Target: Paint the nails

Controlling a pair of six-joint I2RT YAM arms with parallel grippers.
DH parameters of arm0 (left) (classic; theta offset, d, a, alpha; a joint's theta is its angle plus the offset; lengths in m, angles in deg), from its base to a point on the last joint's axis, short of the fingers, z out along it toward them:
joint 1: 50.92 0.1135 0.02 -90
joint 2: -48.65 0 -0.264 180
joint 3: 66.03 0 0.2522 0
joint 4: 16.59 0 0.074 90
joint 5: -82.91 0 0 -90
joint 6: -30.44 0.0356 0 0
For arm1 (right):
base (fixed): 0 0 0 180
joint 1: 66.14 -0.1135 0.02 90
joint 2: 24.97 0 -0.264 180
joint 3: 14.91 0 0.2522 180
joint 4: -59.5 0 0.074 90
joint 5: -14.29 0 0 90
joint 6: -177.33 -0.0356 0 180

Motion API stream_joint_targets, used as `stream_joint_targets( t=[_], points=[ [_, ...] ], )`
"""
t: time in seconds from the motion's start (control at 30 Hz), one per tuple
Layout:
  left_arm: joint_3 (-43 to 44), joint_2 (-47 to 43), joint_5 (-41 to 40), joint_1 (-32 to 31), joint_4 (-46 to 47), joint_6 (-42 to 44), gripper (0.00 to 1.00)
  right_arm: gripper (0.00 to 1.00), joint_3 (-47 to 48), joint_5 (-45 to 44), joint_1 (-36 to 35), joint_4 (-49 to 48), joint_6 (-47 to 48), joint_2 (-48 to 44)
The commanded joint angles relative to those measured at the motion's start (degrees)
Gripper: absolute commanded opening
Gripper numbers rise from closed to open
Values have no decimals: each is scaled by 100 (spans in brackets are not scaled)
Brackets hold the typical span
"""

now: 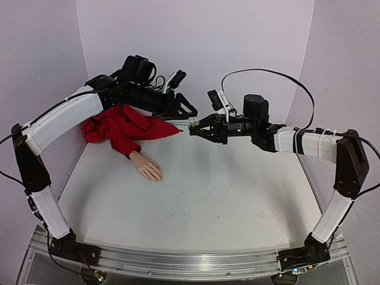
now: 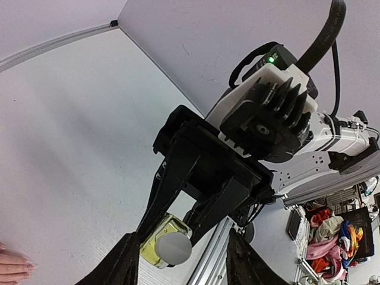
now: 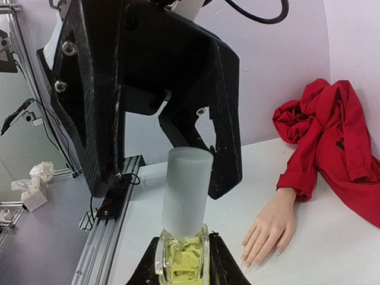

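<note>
My right gripper (image 1: 193,127) is shut on the body of a small yellowish bottle (image 3: 181,261) with a white cap (image 3: 187,184) and holds it in the air above the back of the table. My left gripper (image 1: 188,114) is open; its two fingers (image 3: 228,148) stand on either side of the cap without touching it. In the left wrist view the cap (image 2: 173,247) sits between my left fingers (image 2: 116,268). The pale mannequin hand (image 1: 147,167) lies palm down, with tiny nails (image 3: 247,262) at its fingertips and a red sleeve (image 1: 122,127) behind it.
The white table (image 1: 214,190) has purple walls at the back and on both sides. An aluminium rail (image 1: 190,264) runs along the near edge. The mannequin hand lies left of centre, below and left of both grippers.
</note>
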Motion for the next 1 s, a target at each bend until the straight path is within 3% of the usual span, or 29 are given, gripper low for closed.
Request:
stream_joint_targets(
  t=[0.0, 0.27, 0.97],
  points=[
    [495, 126, 46, 62, -374, 199, 50, 0, 370, 145, -42, -17, 260, 18],
    [808, 351, 337, 167, -813, 335, 57, 0, 440, 176, -55, 158, 364, 66],
    [864, 409, 304, 185, -1009, 442, 36, 0, 688, 111, -165, 585, 594, 214]
  ],
)
